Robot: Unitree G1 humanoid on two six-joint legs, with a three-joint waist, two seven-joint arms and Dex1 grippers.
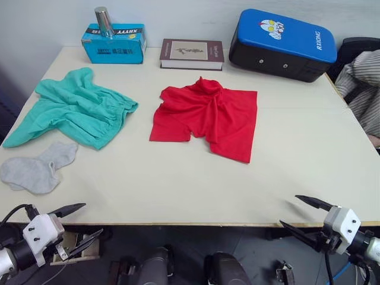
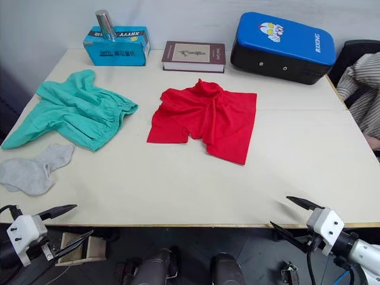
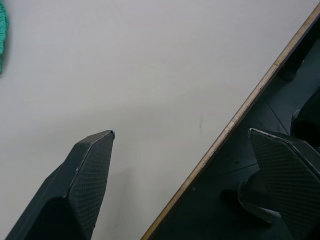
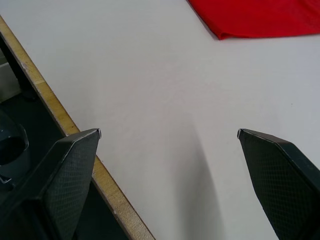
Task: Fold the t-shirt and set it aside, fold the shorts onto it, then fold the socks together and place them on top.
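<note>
The t-shirt [image 1: 206, 116] lay crumpled at table centre, twelve o'clock from your grippers, left [image 1: 78, 224] and right [image 1: 306, 214], both spread empty; it looked soft and light, so you should have pinched its hem corners.

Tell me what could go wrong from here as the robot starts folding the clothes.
The t-shirt lies crumpled, so a pinch may gather several layers and fold unevenly. The shorts lie close to the table's left edge and could slide off. Both open grippers, left and right, sit at the near edge, a long reach away.
</note>
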